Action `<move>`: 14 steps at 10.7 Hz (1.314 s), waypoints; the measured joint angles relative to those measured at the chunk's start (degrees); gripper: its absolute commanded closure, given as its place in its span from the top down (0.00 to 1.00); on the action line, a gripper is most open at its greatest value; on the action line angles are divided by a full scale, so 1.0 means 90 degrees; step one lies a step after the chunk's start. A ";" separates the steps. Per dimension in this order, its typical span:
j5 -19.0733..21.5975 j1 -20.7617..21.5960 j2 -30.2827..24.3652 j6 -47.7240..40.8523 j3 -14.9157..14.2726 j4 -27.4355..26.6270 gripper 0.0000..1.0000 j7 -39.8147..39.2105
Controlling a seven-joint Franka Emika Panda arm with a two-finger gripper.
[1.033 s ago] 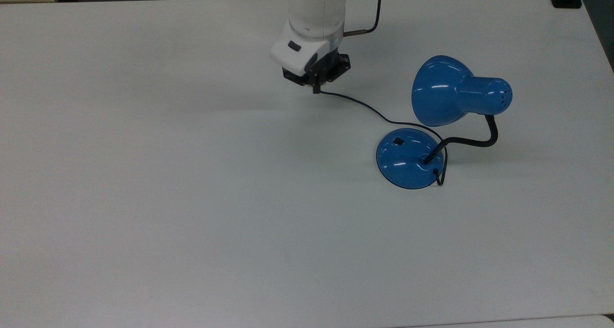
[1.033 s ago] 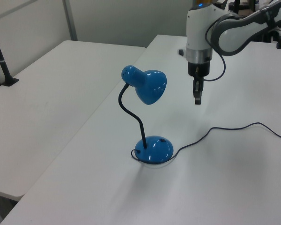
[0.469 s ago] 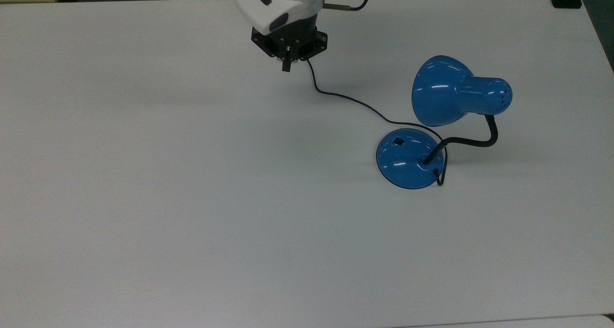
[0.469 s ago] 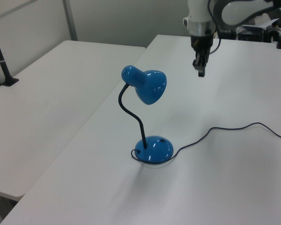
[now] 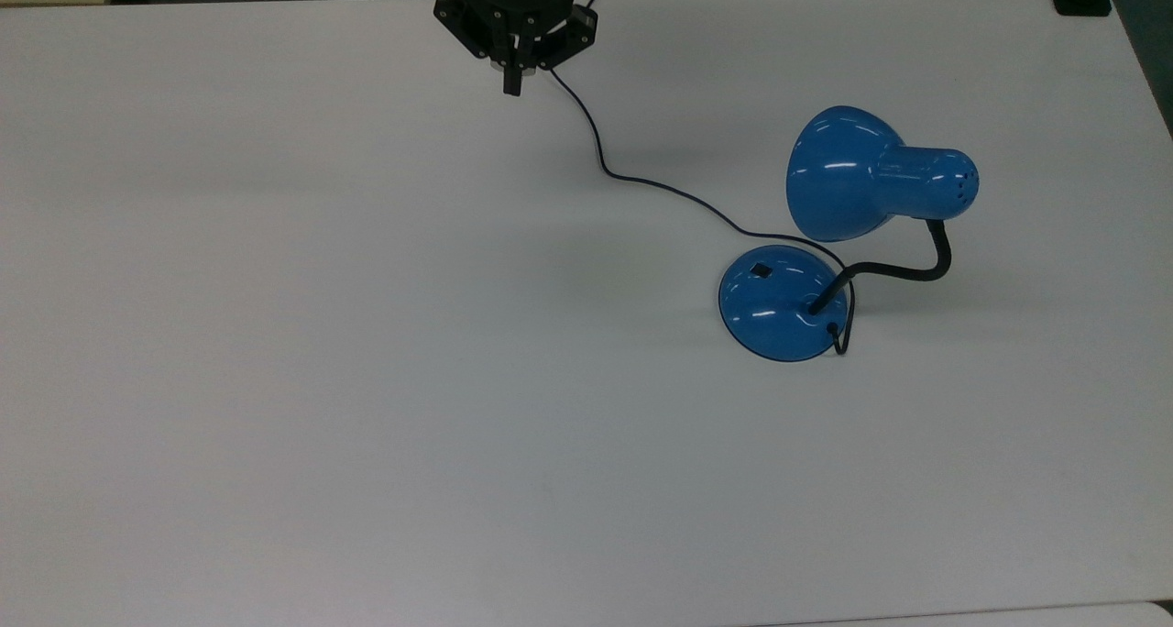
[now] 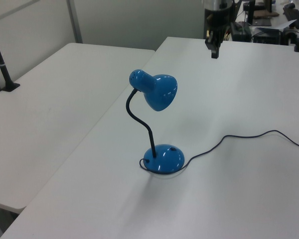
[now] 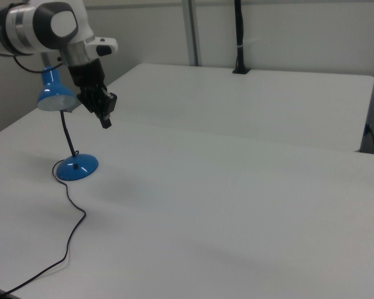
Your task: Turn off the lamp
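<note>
The lamp stands at the top view's right: its round blue base carries a small black switch, and a black gooseneck holds the blue shade above. Its thin dark cord snakes from the base toward the table's far edge. My gripper hangs high near that far edge, well apart from the lamp, fingers together and holding nothing. The left view has the gripper far behind the shade and base. The right view puts the gripper above and right of the base.
The lamp sits on a wide white table. A second white table adjoins it on the left view's left. A black post is clamped to the far table in the right view.
My gripper has risen and drawn back from mid-table toward the far edge, moving up and left in the top view. The lamp and cord have stayed put.
</note>
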 measured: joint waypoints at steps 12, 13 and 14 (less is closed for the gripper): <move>0.0272 0.0121 -0.0157 -0.0125 -0.0358 0.0125 0.00 -0.0203; 0.0303 0.0384 -0.0158 -0.0125 -0.0664 0.0125 0.00 -0.0204; 0.0320 0.0672 -0.0158 -0.0125 -0.0970 0.0125 0.00 -0.0204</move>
